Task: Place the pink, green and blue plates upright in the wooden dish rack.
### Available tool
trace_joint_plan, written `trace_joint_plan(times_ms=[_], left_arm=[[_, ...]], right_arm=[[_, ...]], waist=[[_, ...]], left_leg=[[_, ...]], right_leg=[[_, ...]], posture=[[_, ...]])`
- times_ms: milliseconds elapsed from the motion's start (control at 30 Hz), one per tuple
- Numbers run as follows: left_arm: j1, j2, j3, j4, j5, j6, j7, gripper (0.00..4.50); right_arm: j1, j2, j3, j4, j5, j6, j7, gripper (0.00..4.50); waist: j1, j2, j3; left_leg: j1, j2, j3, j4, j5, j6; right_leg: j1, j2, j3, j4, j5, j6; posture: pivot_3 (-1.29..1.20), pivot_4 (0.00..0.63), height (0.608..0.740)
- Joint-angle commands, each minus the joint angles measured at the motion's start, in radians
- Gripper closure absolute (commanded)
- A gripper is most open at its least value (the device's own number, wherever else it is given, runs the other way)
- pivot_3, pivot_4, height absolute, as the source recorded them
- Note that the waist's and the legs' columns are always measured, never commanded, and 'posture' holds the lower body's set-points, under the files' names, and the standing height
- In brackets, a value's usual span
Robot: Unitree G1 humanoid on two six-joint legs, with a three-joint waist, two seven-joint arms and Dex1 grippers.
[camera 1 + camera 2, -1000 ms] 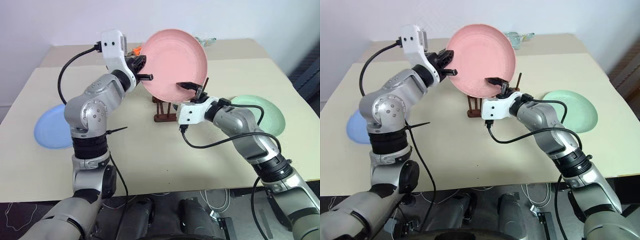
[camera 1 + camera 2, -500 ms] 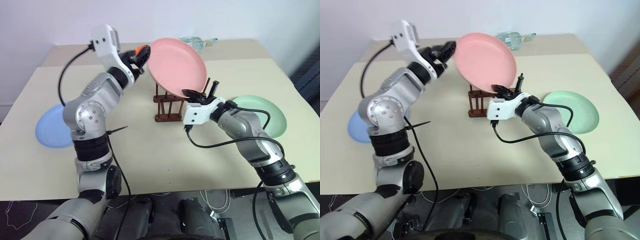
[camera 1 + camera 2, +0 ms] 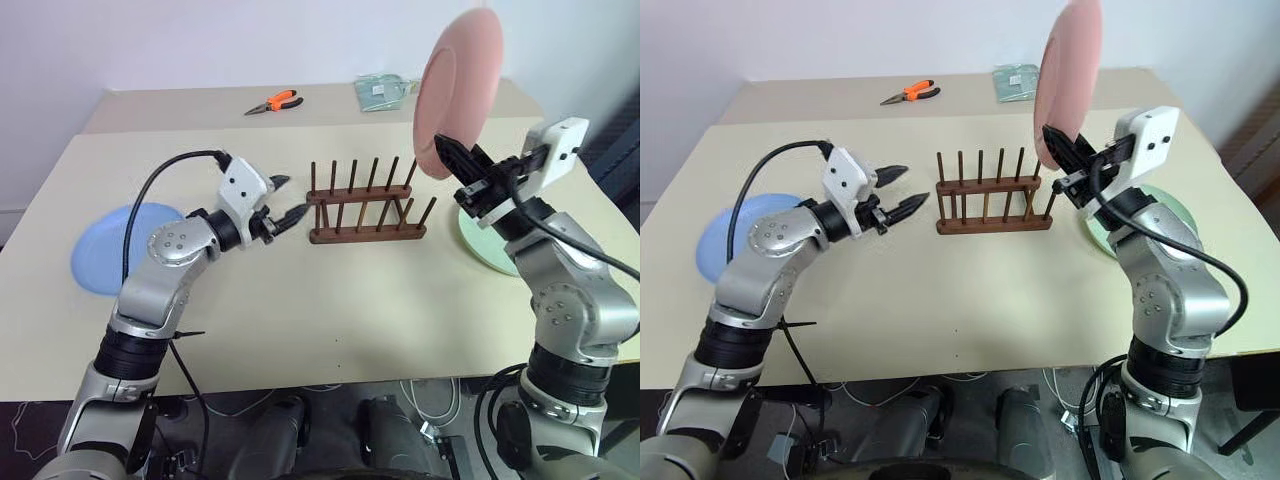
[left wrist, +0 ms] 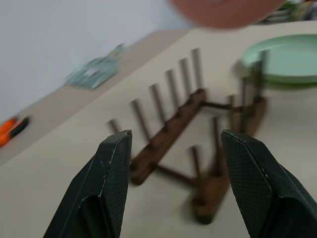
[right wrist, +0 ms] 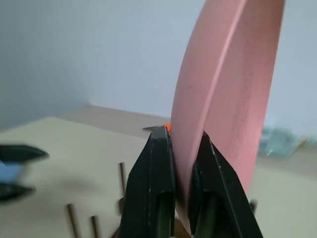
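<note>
My right gripper is shut on the lower rim of the pink plate. It holds the plate upright and edge-on, above and just right of the wooden dish rack. In the right wrist view the fingers pinch the plate's rim. No plate stands between the rack's pegs. My left gripper is open, level, just left of the rack and pointing at it. The blue plate lies flat at the far left. The green plate lies flat at the right, partly behind my right arm.
Orange-handled pliers and a pale green packet lie at the back of the table. Bare tabletop stretches from the rack to the front edge.
My left gripper let go of the pink plate and dropped to the left of the rack. My right gripper shut on the rim, turned the plate upright and raised it to the right.
</note>
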Motion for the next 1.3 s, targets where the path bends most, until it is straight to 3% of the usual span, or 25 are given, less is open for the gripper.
trace_joint_plan(times_ms=[33,667,700,933,1167,1300], left_arm=[[0.022,-0.008,0.012,-0.085,-0.073,0.016,-0.057,1.60],[0.066,-0.025,-0.021,-0.138,-0.075,0.057,-0.070,1.60],[0.068,-0.025,-0.022,-0.140,-0.075,0.058,-0.070,1.57],[0.077,-0.024,-0.029,-0.144,-0.072,0.058,-0.068,1.57],[0.089,-0.020,-0.027,-0.132,-0.072,0.055,-0.079,1.57],[0.087,-0.018,-0.041,-0.111,-0.064,0.042,-0.099,1.57]], right_arm=[[0.006,-0.011,-0.025,-0.055,0.099,0.043,-0.031,4.50],[0.005,-0.144,0.040,0.209,0.103,0.030,0.035,4.50],[0.007,-0.151,0.049,0.213,0.089,0.020,0.036,3.70],[0.000,-0.171,0.043,0.199,0.022,-0.074,0.016,0.40],[0.178,-0.331,-0.179,0.105,0.144,-0.056,0.148,0.40],[0.355,-0.441,-0.101,0.089,0.001,-0.113,0.217,0.40]], waist=[[-0.004,0.000,0.000],[0.000,0.001,0.000],[0.000,0.001,0.000],[0.001,0.001,0.000],[0.014,0.001,0.000],[0.015,0.001,0.000]], left_leg=[[0.000,0.000,0.001,-0.001,0.000,0.000],[0.000,0.001,0.001,0.000,0.001,0.002],[0.000,0.001,0.001,0.000,0.001,0.002],[-0.001,0.001,0.001,0.000,0.001,0.002],[-0.003,0.001,0.001,0.001,0.000,0.004],[-0.003,0.001,0.001,0.001,0.000,0.004]], right_leg=[[-0.001,0.000,0.000,0.000,0.000,0.000],[0.000,0.000,0.000,0.000,0.000,0.001],[0.000,0.000,0.000,0.000,0.000,0.001],[-0.001,0.000,0.000,-0.001,0.000,0.001],[-0.001,-0.001,-0.002,-0.003,0.001,0.002],[-0.001,-0.001,-0.002,-0.002,0.000,0.001]], posture=[[0.00,0.150,0.719],[0.00,0.150,0.719],[0.00,0.150,0.719],[0.00,0.150,0.719],[0.00,0.150,0.719],[0.00,0.150,0.719]])
